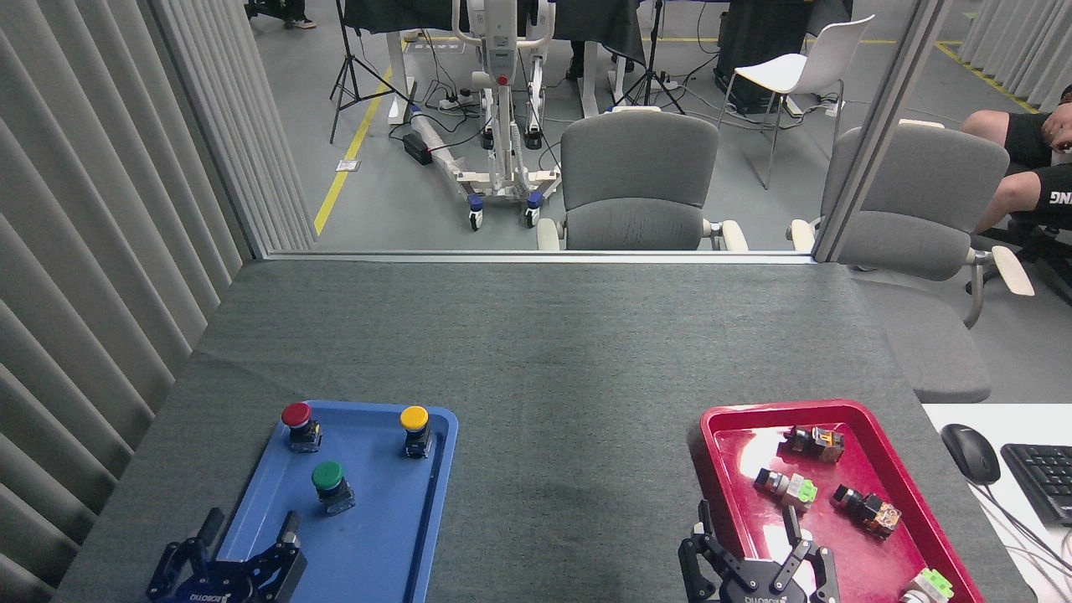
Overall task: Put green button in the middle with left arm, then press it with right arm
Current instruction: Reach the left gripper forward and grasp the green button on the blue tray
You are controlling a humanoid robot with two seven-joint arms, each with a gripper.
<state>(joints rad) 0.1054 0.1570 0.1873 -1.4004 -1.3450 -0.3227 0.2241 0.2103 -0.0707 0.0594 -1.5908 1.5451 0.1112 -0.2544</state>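
The green button [327, 476] stands upright in the blue tray [394, 544], nearer me than the red-capped and yellow-capped ones. My left gripper [249, 523] is at the tray's near left corner, open, its fingers apart and holding nothing, a short way below and left of the green button. My right gripper [747, 519] is open at the bottom edge, over the near left rim of the red tray [710, 427], empty. The middle [569, 469] is bare dark grey cloth between the two trays.
A red-capped button [296, 417] and a yellow-capped button [414, 420] stand at the back of the blue tray. Several small switches lie in the red tray. A mouse [970, 452] and keyboard [1043, 479] sit on a white desk at right. Chairs stand beyond the table's far edge.
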